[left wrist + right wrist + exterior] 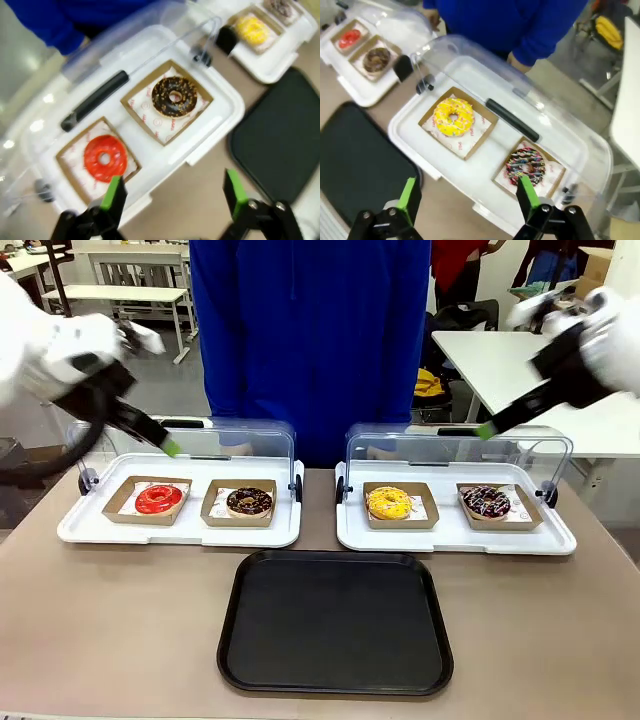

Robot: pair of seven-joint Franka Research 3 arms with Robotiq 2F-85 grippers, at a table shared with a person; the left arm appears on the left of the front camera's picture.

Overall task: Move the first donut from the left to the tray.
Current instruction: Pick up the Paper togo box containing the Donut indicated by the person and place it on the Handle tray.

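The first donut from the left, a glossy red ring [159, 499] [105, 158] [349, 38], lies in a brown cardboard holder in the left white tray. My left gripper [171, 447] [174, 194] hovers above and just in front of it, open and empty. In the left wrist view the donut sits beside the left green fingertip [114, 192]. The black tray [335, 620] [285, 135] [360, 165] lies bare at the table's near middle. My right gripper [484, 430] [468, 195] hangs open over the right white tray.
A chocolate donut [249, 502] [174, 96] shares the left white tray [180, 533]. The right white tray [455, 538] holds a yellow donut [389, 503] [453, 116] and a sprinkled dark one [486, 502] [526, 166]. Both clear lids stand raised behind. A person in blue [310, 330] stands at the far side.
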